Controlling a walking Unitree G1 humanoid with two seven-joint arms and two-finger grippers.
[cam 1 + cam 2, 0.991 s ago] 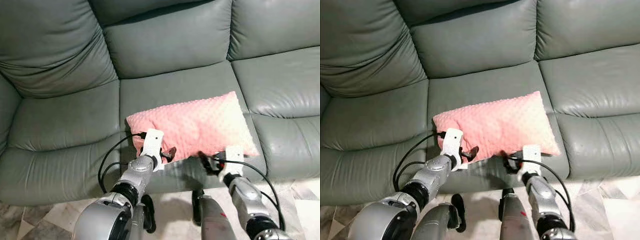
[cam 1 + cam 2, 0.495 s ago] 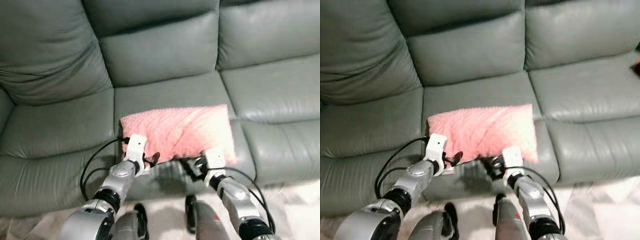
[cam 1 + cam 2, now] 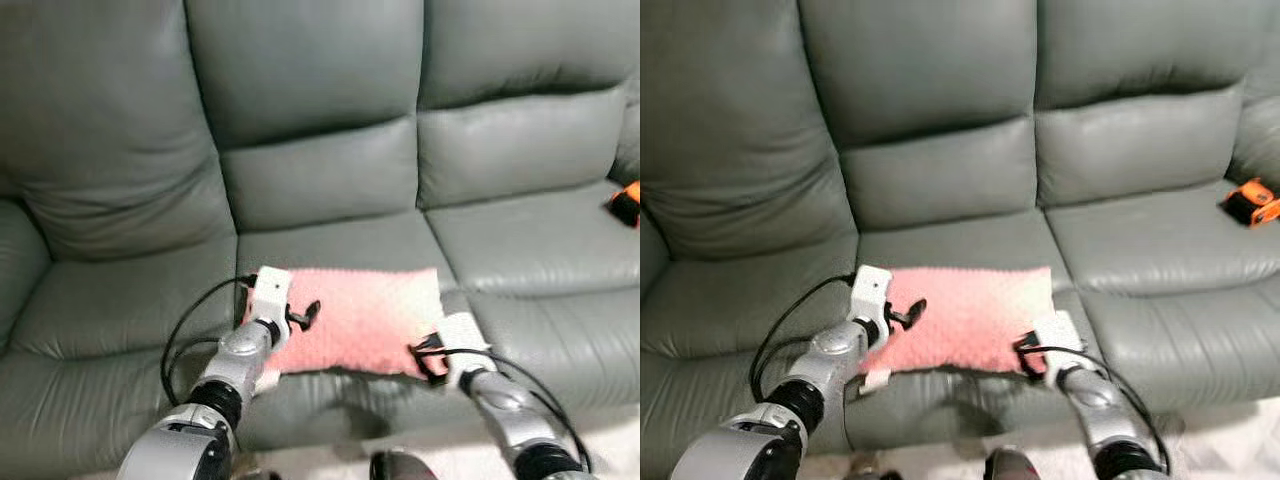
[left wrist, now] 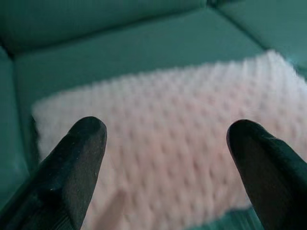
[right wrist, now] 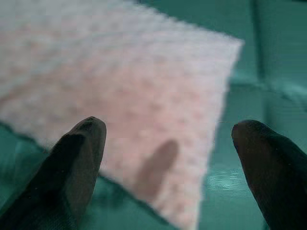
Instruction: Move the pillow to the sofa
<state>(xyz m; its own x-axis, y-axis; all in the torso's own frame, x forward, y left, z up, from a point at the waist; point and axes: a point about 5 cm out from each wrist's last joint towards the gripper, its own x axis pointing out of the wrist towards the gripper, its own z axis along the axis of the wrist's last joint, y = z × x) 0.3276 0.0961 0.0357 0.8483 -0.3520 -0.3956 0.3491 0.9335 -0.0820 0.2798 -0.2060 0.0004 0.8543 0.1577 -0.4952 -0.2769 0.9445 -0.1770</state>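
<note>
Both claws are sitting spread, gripping nothing: left claw [image 3: 305, 312] is hovering over the pillow's [image 3: 360, 318] left end, right claw [image 3: 428, 357] is at its front right corner. Pillow is lying flat on the sofa's [image 3: 330, 180] middle seat, long axis running left-right between the 2 claws.

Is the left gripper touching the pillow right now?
Apart. In the left wrist view the left gripper has both fingers spread wide, with the pink pillow lying beyond them on the sofa and clear space around each fingertip.
</note>
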